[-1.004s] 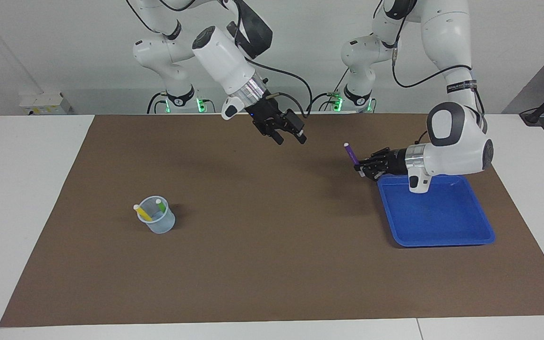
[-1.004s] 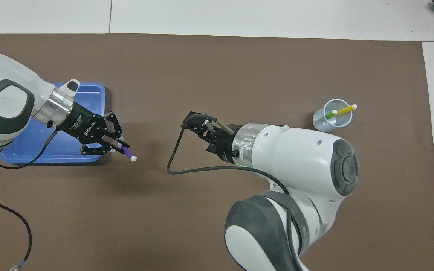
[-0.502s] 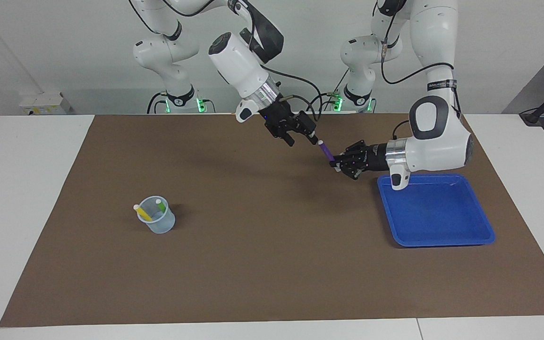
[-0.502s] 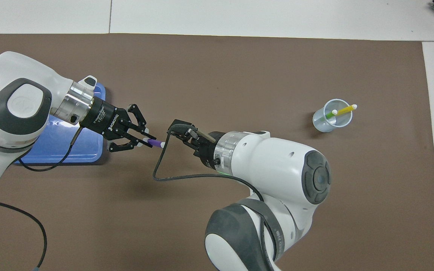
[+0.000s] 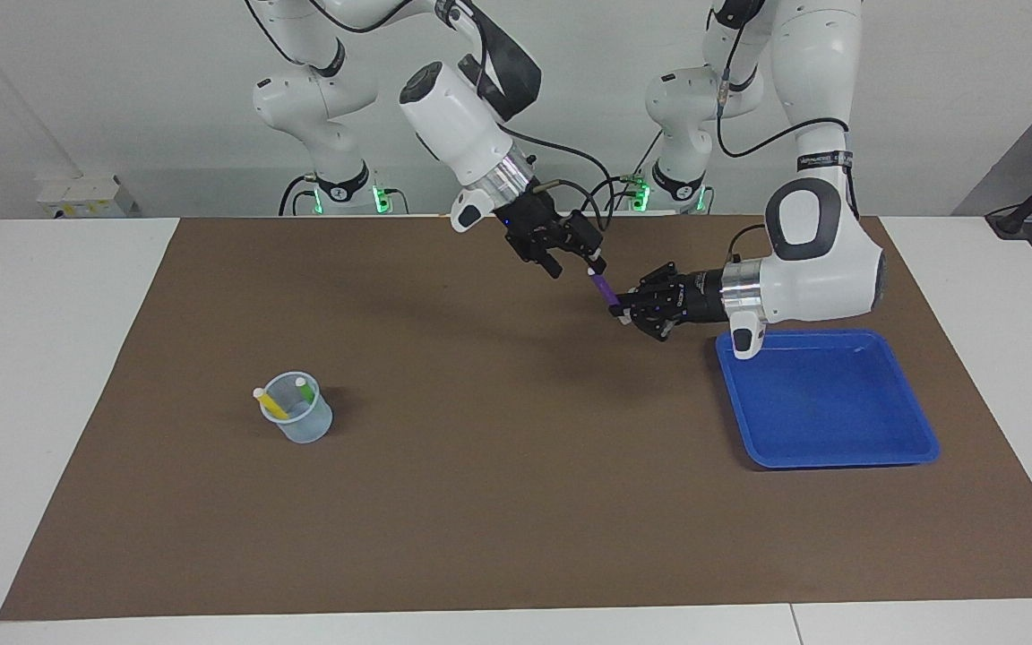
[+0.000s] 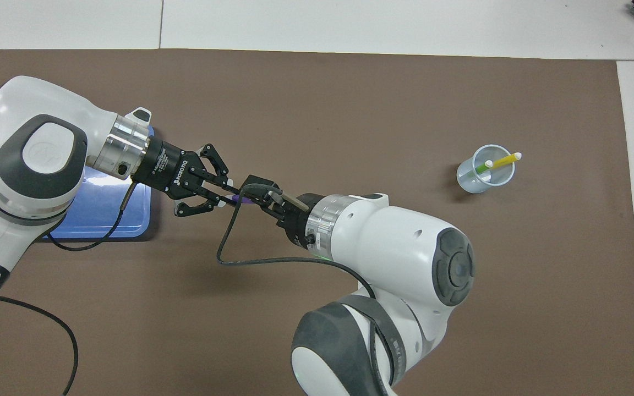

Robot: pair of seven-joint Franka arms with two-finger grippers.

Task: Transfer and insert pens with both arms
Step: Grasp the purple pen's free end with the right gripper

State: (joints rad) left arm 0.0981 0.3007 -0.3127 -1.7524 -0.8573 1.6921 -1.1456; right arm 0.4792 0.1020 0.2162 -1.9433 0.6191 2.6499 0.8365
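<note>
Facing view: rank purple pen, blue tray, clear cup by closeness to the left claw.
1. purple pen: held in the left claw, tip up at the right claw.
2. blue tray: beside it, at the left arm's end.
3. clear cup: toward the right arm's end.

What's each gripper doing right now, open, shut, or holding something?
Left gripper: shut on the purple pen, held in the air.
Right gripper: open, around the pen's capped end.

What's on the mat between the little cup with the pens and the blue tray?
Nothing: in the facing view only bare brown mat lies between cup and tray.
</note>
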